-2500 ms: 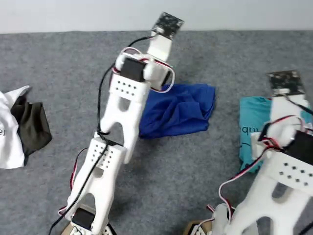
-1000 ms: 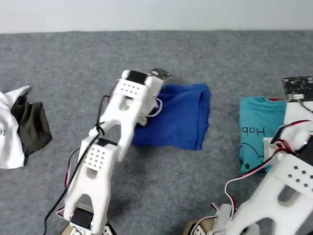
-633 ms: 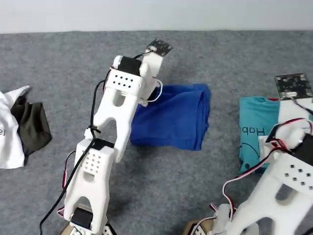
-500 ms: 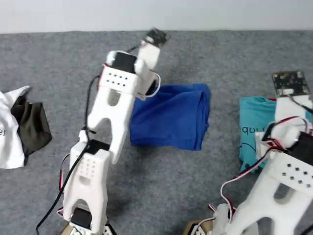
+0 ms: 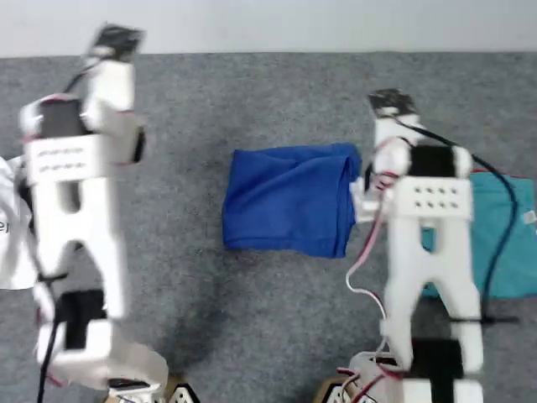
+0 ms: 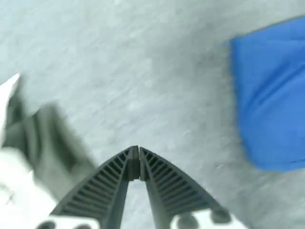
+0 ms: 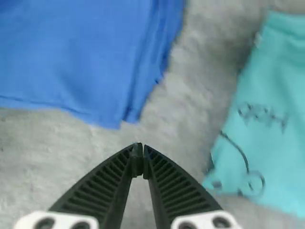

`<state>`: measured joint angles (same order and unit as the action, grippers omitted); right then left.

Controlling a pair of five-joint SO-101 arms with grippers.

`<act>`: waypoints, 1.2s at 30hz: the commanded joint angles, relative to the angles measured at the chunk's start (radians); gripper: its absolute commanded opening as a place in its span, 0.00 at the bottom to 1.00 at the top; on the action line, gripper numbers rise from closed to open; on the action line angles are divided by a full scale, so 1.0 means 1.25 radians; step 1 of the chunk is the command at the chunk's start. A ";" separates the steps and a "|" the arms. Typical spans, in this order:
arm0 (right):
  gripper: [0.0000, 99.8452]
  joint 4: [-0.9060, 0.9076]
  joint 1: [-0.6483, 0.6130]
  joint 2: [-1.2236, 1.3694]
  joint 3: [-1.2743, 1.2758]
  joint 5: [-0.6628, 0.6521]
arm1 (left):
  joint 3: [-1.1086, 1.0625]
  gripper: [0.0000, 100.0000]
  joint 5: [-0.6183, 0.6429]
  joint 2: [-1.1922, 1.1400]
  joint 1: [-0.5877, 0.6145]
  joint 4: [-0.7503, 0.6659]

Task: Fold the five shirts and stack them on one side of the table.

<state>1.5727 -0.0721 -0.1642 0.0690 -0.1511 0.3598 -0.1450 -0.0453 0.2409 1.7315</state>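
A folded blue shirt [image 5: 289, 198] lies mid-table; it also appears as the blue shirt [image 6: 271, 109] in the left wrist view and the blue shirt [image 7: 81, 52] in the right wrist view. A teal shirt [image 5: 503, 243] lies at the right, partly behind the right arm, and shows as the teal shirt [image 7: 262, 124] in the right wrist view. White and dark shirts [image 6: 28, 143] lie at the left edge. My left gripper [image 6: 135, 164] is shut and empty over bare carpet between the pile and the blue shirt. My right gripper [image 7: 138, 160] is shut and empty over the gap between the blue and teal shirts.
Grey carpet [image 5: 252, 101] covers the table. A pale wall runs along the far edge [image 5: 268, 25]. The left arm [image 5: 75, 210] stands over the left pile, the right arm [image 5: 428, 227] beside the blue shirt's right edge.
The left arm let go of the blue shirt and swung left toward the pile. The right arm moved left to the blue shirt's right edge. The blue shirt lies flattened and folded.
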 commanded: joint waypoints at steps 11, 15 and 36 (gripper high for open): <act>0.15 -0.126 -0.106 0.390 -0.381 0.140 | -0.142 0.00 -0.158 0.167 0.356 0.016; 0.15 -0.117 -0.105 0.493 -0.496 0.142 | -0.153 0.00 -0.162 0.167 0.361 0.015; 0.15 -0.169 -0.062 0.693 -0.628 0.137 | -0.309 0.00 -0.162 0.166 0.358 -0.119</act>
<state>1.4024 -0.1626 0.7027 -0.6659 0.0161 -0.0299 -0.3383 0.1158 0.6920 1.6026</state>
